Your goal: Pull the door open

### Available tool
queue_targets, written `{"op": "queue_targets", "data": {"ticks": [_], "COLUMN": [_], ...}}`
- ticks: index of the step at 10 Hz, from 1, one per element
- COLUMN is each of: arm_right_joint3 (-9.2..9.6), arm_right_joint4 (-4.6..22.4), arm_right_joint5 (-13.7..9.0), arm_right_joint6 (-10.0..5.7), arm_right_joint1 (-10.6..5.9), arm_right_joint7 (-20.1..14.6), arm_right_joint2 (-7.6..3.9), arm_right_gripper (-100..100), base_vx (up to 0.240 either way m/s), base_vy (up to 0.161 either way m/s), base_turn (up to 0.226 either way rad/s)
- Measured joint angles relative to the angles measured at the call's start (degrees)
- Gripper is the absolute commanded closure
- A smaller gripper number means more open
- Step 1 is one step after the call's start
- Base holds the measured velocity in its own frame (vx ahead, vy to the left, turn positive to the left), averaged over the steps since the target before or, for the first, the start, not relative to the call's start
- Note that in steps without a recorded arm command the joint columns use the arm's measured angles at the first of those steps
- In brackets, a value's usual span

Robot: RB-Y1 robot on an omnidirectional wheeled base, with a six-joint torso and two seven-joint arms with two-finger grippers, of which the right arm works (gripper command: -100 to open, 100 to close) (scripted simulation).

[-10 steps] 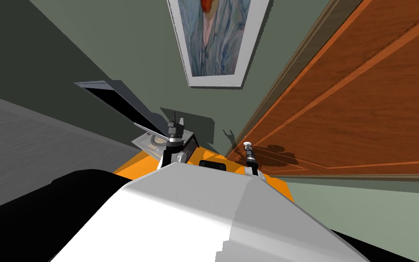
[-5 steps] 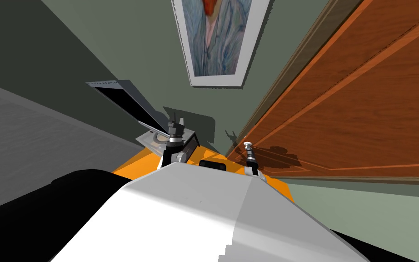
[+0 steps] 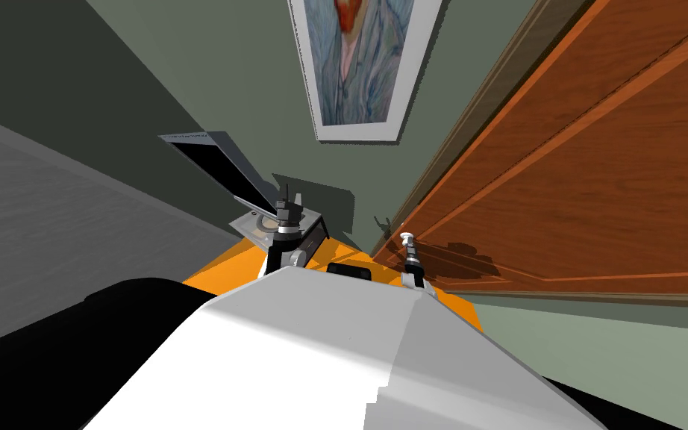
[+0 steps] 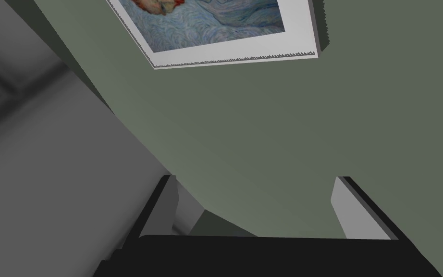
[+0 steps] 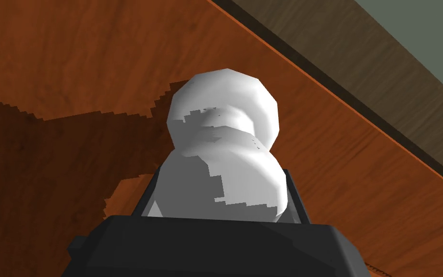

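Observation:
A reddish-brown wooden door [image 3: 581, 172] fills the right of the head view, set in a darker frame [image 3: 469, 119]. Its white round knob [image 3: 407, 237] sits near the door's lower left edge. My right gripper [image 3: 410, 251] is shut on that knob. In the right wrist view the knob [image 5: 223, 110] stands out from the door [image 5: 71, 72] and the right gripper [image 5: 220, 190] presses its near bulge from both sides. My left gripper [image 3: 288, 200] is raised beside the green wall, and in its wrist view the left gripper [image 4: 259, 204] is open and holds nothing.
A framed painting [image 3: 350, 67] hangs on the green wall left of the door. Below it a grey box [image 3: 260, 224] with a raised dark lid [image 3: 212, 160] sits against the wall. An orange surface [image 3: 223, 272] lies under my arms. A tall grey surface stands to the left.
My head view has swung, so the painting and the lidded box slid to the right in the picture. The right gripper has stayed shut on the knob, and the door's lower edge sits slightly lower.

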Motion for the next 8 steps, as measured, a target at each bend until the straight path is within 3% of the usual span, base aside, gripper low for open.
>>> {"op": "queue_targets", "data": {"ticks": [8], "arm_right_joint3": [1.32], "arm_right_joint4": [0.61], "arm_right_joint5": [-3.95], "arm_right_joint6": [-0.06], "arm_right_joint1": [-0.24], "arm_right_joint7": [-9.85], "arm_right_joint2": [-0.46], "arm_right_gripper": [100], "base_vx": [-0.039], "base_vy": [-0.016], "base_turn": [0.048]}}
